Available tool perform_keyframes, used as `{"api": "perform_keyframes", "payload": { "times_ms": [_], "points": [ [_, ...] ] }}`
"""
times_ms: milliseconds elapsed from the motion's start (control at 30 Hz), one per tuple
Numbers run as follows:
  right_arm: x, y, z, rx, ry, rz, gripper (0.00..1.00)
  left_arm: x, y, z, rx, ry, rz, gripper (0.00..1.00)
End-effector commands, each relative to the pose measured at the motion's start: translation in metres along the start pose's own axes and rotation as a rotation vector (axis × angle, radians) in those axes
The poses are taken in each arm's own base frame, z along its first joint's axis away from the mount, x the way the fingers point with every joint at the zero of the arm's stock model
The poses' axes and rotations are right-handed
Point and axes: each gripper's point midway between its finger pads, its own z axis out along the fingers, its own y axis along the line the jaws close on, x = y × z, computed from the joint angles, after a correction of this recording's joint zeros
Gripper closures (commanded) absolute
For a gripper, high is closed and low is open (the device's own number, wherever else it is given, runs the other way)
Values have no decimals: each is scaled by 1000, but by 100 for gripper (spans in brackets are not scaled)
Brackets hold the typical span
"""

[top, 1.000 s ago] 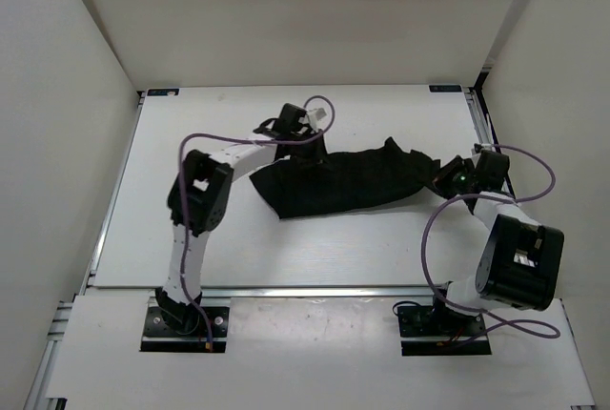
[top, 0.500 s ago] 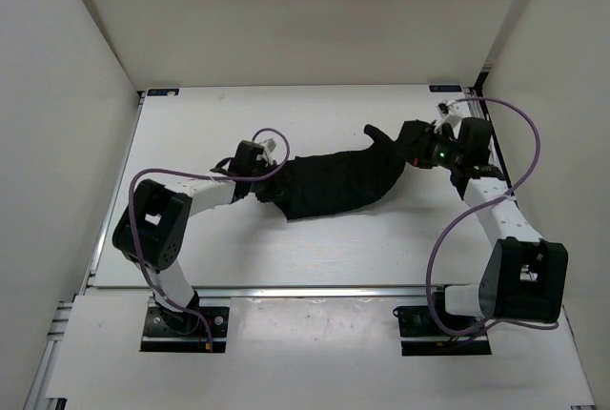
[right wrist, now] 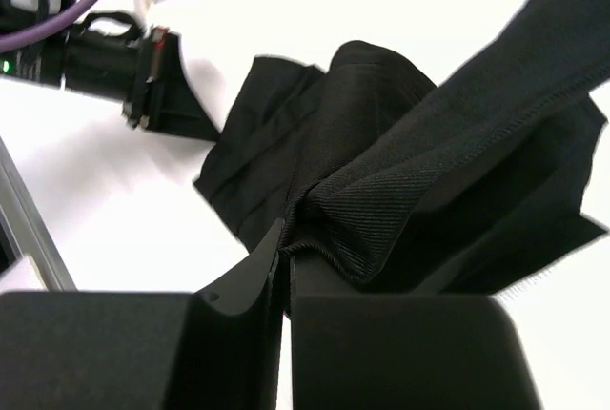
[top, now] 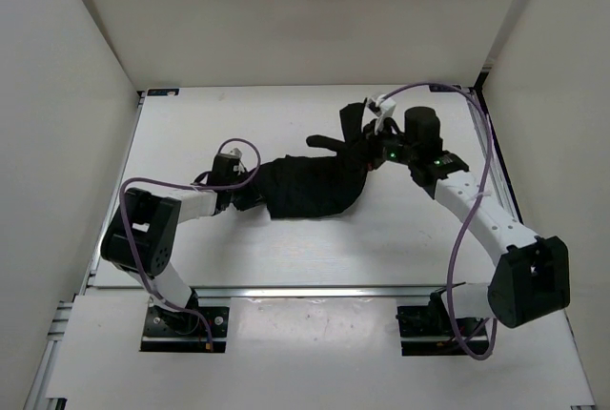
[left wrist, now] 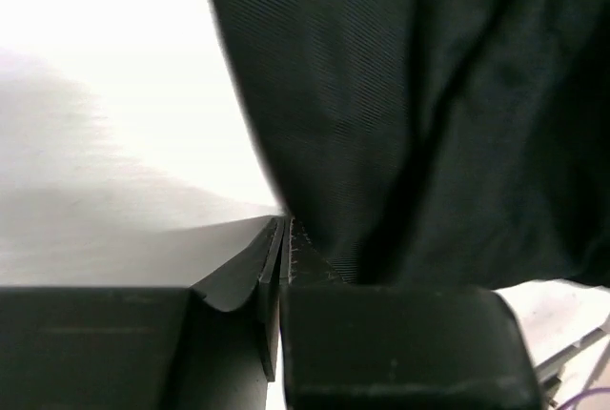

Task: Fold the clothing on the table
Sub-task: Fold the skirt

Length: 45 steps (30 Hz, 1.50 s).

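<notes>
Clothing [top: 310,189] bunched at the middle of the surface [top: 191,124], left edge pinched in the nearly closed left tool [top: 253,198], right end held raised by the clamped right tool [top: 367,148]; carry that end low, laying it flat and aligned.

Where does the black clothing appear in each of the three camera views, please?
Top external: the clothing lies mid-table, between left gripper and right gripper.
Left wrist: it fills the upper right.
Right wrist: centre and right, bunched.
Shared landmark: the white table.
</notes>
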Motion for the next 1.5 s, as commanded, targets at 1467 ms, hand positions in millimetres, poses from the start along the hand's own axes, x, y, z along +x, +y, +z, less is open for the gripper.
{"api": "perform_keyframes", "payload": {
  "times_ms": [1467],
  "points": [
    [131,143,118,-357,333,-412,77,50,-8,-11,165,99,-94,97]
  ]
}}
